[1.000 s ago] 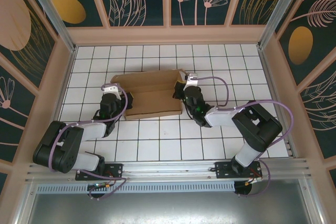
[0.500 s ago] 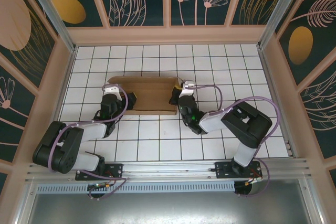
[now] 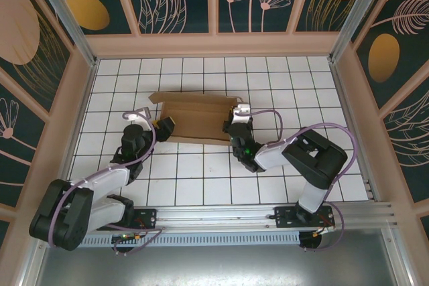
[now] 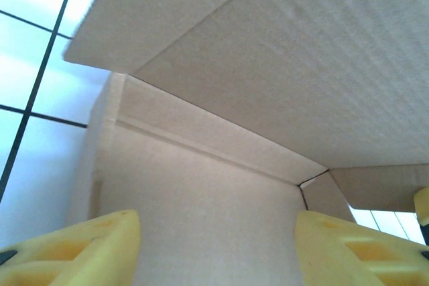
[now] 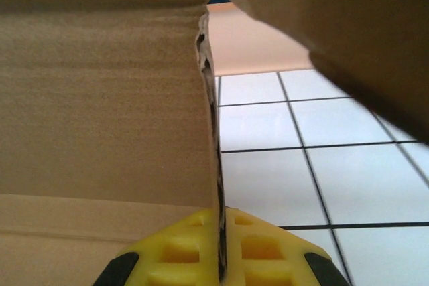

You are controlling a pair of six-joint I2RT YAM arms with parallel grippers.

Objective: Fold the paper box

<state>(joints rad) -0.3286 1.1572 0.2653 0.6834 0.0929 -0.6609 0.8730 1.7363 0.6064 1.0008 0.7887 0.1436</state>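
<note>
On the white gridded table [image 3: 201, 179], about midway between its left and right edges and somewhat nearer the far edge than the near one: the paper box [image 3: 198, 117], one item, plain brown cardboard, partly erected. Condition: base panel flat on the table; one long panel along the far side raised and leaning over the base, seen from beneath in the left wrist view [image 4: 281, 65]; short end pieces turned up at both ends; top open, nothing tucked or locked as far as the overhead view shows. Left gripper [image 3: 163, 125]: at the box's left end, yellow fingers [image 4: 87, 246] spread wide with cardboard ahead of them and between them, gripping nothing that can be seen [image 4: 218, 232]. Right gripper [image 3: 232, 121]: at the box's right end, pads [image 5: 181, 252] pressed narrow on a thin upright edge of cardboard that runs straight down between them [image 5: 218, 259], bare tiles beyond. Progress, by estimate: roughly the middle stage. Done: creases broken, far panel lifted, end pieces started upright. Left: square up the end walls, bring the remaining flaps inward, seat the tabs in their slits, lower the raised panel as a lid. Whether any tab already sits in a slit cannot be told from these views.
</note>
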